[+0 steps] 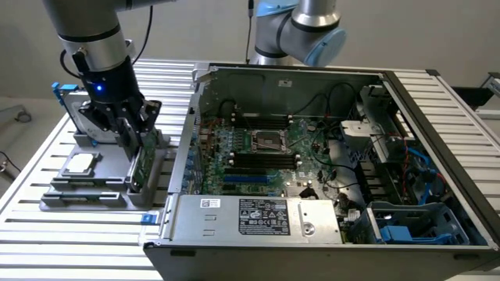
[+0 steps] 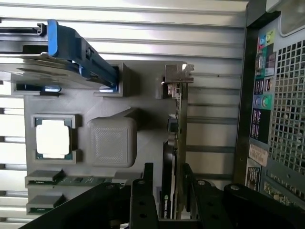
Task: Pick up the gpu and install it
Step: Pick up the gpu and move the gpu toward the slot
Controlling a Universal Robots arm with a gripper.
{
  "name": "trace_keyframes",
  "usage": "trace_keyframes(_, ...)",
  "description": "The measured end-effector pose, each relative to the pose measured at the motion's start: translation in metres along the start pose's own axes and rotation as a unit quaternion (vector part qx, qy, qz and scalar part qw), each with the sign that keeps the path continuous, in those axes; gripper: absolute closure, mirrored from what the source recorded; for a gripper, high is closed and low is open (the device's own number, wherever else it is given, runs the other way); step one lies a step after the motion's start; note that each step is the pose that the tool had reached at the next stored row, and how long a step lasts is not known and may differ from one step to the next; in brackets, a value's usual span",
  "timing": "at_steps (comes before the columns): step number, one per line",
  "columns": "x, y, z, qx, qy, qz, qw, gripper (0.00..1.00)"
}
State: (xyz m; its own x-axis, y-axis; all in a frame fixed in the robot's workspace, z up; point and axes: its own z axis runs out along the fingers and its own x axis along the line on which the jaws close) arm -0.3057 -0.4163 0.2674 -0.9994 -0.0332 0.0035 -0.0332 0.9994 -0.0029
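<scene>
Gpu (image 2: 179, 129) stands edgewise (in grey holder (image 2: 143, 105)) between spread pincer (image 2: 168, 171).

The arm (image 1: 86, 17) is built from silver-grey cylindrical tubes. The rear joint (image 1: 308, 26) has a grey housing closed by a round light-blue cap (image 1: 328, 45). A black band tops the black cylindrical wrist module (image 1: 109, 79), which carries a small blue indicator light (image 1: 98, 88). A thin black cable (image 1: 149, 23) runs alongside the tube. The gripper (image 1: 133, 149) is matte black, with flat, straight fingers (image 2: 142, 200). Round screw heads (image 2: 200, 183) sit in the finger bases.
</scene>
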Motion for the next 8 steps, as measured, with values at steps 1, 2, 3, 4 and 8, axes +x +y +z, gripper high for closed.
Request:
trace_keyframes(1, 0.0, 0.0, 0.0018, 0.0002, -0.0008, 0.0, 1.0, 0.64)
trace_keyframes(2, 0.0, 0.0, 0.0035, 0.0003, -0.0017, 0.0, 1.0, 0.64)
trace_keyframes(3, 0.0, 0.0, 0.0052, 0.0006, -0.0025, 0.0, 1.0, 0.64)
trace_keyframes(4, 0.0, 0.0, 0.0067, 0.0009, -0.0033, 0.0, 1.0, 0.64)
trace_keyframes(8, 0.0, 0.0, 0.0121, 0.0038, -0.0054, 0.0, 1.0, 0.64)
